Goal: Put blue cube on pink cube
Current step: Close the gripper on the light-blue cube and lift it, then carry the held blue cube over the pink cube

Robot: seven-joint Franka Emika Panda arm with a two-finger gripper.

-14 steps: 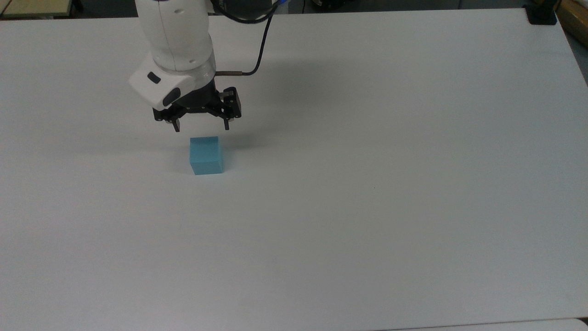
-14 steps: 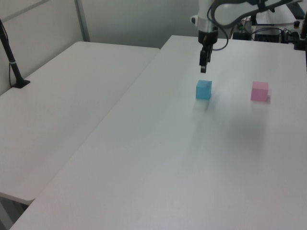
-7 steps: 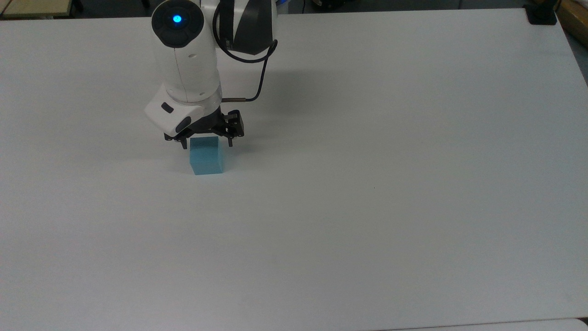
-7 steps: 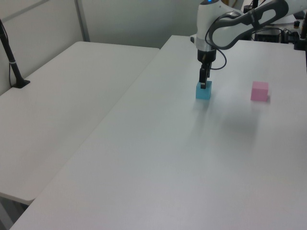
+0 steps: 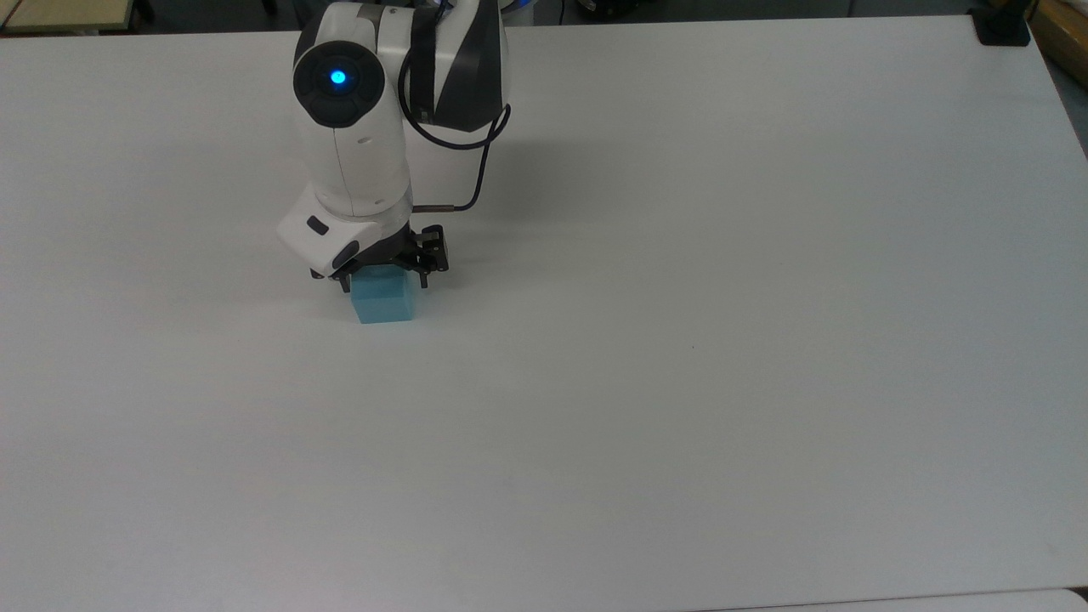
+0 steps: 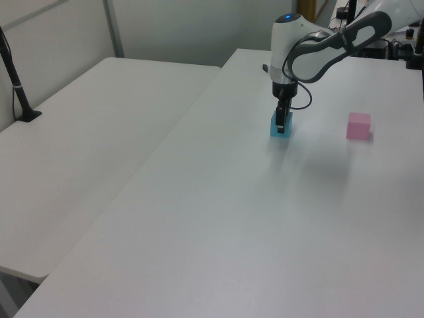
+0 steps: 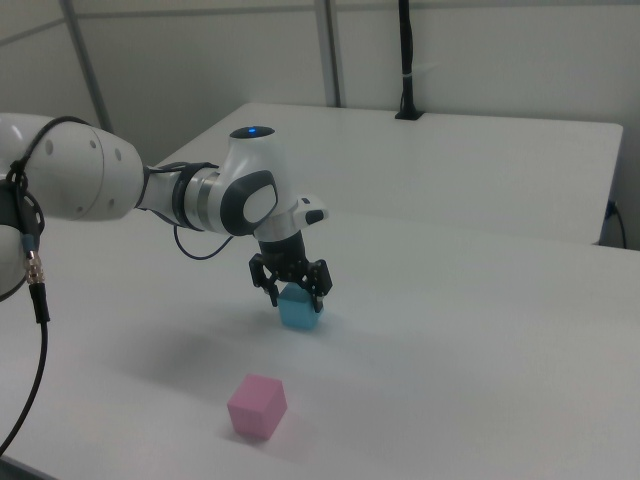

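I had the end effector [image 5: 382,279] spread open, straddling the blue cube [image 5: 384,302] on the desk [image 5: 722,255]; grasp step; next: close, lift, carry to the pink cube [image 7: 257,407], well apart.

You lowered the gripper [image 5: 382,282] from above the blue cube [image 5: 384,300] until its spread fingers [image 7: 272,293] straddled the cube's upper part. The arm [image 5: 353,136] came forward and down in the top view.
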